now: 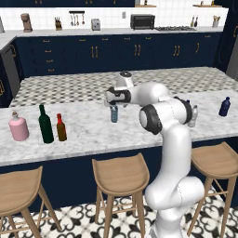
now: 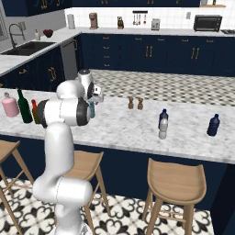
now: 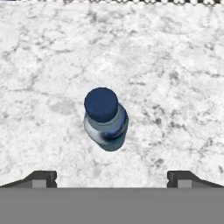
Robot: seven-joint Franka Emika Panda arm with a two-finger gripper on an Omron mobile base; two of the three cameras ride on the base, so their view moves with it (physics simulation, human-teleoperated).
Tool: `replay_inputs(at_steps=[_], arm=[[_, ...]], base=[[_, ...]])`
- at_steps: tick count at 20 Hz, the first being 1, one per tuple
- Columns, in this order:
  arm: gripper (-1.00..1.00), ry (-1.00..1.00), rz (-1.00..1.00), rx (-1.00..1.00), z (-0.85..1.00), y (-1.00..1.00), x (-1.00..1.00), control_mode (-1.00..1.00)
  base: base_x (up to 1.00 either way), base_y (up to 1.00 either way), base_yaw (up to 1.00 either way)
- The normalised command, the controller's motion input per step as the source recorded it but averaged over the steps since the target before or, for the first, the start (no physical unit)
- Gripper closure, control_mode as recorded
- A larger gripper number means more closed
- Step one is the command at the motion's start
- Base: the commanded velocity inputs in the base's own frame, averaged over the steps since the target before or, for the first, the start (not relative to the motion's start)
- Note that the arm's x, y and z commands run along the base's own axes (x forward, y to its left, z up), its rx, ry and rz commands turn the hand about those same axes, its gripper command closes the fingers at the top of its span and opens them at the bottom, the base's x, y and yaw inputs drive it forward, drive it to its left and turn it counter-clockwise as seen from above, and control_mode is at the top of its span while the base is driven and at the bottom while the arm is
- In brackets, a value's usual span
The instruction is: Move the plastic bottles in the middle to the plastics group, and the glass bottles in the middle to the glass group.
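Gripper [image 3: 112, 177], jaws spread wide, hangs above round-capped teal plastic bottle [image 3: 105, 119] on veined marble counter [image 3: 175, 65].

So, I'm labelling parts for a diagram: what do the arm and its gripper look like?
The arm is glossy white, built of rounded tubular segments with dark, near-black rings at the joints. The gripper ends in two small dark grey finger tips with squared ends. No cables or markings are visible.
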Motion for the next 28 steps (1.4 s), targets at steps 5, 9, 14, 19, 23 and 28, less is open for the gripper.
replay_inputs(at_steps=[5, 9, 14, 19, 23, 28], arm=[[-1.0, 0.0, 0.0, 0.0, -0.2, 0.01, 0.0, -1.0], [-1.0, -0.08, 0.0, 0.0, -0.3, 0.01, -0.08, -1.0], [-1.0, -0.04, 0.0, 0.0, -0.02, 0.08, 0.01, -1.0], [-1.0, 0.0, 0.0, 0.0, -0.01, 0.1, 0.14, -1.0], [-1.0, 0.0, 0.0, 0.0, -0.08, 0.0, 0.02, -1.0], [-1.0, 0.0, 0.0, 0.0, -0.09, 0.0, 0.13, -1.0]], base=[[0.0, 0.0, 0.0], [0.0, 0.0, 0.0], [0.0, 0.0, 0.0], [0.0, 0.0, 0.0], [0.0, 0.0, 0.0], [0.0, 0.0, 0.0]])
